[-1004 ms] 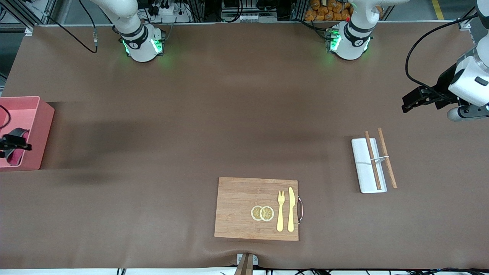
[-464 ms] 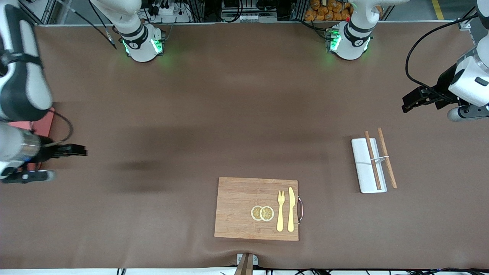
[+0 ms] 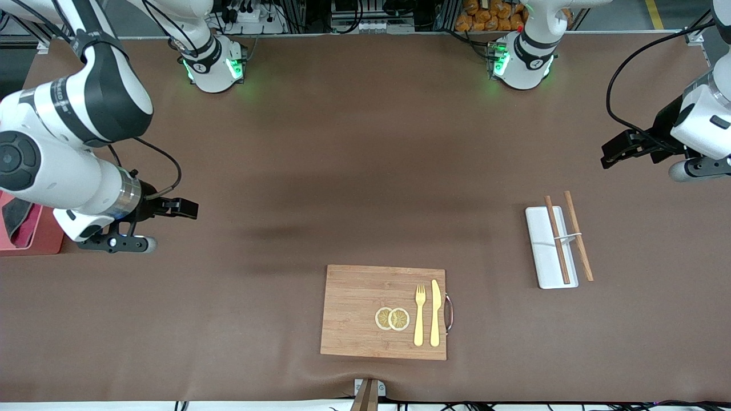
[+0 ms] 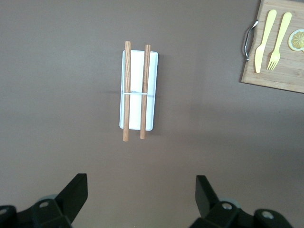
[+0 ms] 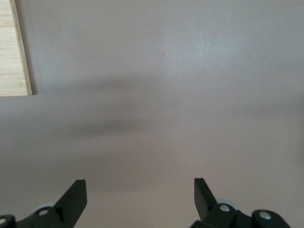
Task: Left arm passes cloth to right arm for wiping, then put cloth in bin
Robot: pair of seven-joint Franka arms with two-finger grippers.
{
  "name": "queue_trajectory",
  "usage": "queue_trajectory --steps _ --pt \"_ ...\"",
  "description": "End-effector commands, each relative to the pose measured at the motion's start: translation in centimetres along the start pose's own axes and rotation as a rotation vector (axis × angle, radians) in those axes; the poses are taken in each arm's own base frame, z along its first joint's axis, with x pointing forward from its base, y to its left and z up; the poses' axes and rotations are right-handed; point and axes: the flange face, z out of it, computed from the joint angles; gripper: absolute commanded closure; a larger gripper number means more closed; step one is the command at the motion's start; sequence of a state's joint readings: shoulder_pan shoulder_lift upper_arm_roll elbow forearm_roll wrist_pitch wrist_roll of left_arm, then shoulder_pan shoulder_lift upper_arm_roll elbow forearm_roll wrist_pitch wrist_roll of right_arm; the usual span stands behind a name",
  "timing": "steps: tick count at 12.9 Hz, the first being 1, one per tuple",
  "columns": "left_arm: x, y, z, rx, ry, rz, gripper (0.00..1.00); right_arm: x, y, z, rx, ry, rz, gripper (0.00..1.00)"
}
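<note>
Hanging over bare table just beside the bin (image 3: 31, 242), the right gripper (image 3: 185, 208) has its fingers spread wide with nothing between them. The cloth (image 3: 20, 220) lies inside that bin, at the right arm's end of the table. The left gripper (image 3: 614, 154), equally apart and empty, waits well away from the bin, over the table near the white tray (image 3: 542, 251) with chopsticks (image 3: 557, 240). I'd judge the job done; only parking the arm remains.

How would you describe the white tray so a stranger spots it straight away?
Start at the wooden board at the table's camera edge and look toward the left arm's end. The white tray lies there flat and narrow, the only white thing on the brown cover, with chopsticks across it.
</note>
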State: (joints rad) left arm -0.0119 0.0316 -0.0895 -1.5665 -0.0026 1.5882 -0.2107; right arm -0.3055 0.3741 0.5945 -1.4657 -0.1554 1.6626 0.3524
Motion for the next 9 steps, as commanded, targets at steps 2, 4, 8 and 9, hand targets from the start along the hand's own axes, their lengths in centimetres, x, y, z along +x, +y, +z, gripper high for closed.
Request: queue_trajectory --steps 2,4,8,9 --pt "0.1 -0.1 0.2 -0.011 0.006 0.015 0.0 -0.7 0.5 -0.8 0.003 0.009 0.019 0.0" --pt "0.1 0.0 0.3 -0.013 0.009 0.015 0.0 -0.5 0.4 -1.3 0.009 0.035 0.015 0.0" --pt "0.0 -0.1 0.0 -0.012 0.014 0.017 0.0 -0.5 -1.0 -1.6 -0.009 0.082 -0.016 0.0" --pt "0.0 -0.1 0.3 -0.013 0.009 0.017 0.0 -0.5 -1.4 -1.5 -0.019 0.084 -0.024 0.0"
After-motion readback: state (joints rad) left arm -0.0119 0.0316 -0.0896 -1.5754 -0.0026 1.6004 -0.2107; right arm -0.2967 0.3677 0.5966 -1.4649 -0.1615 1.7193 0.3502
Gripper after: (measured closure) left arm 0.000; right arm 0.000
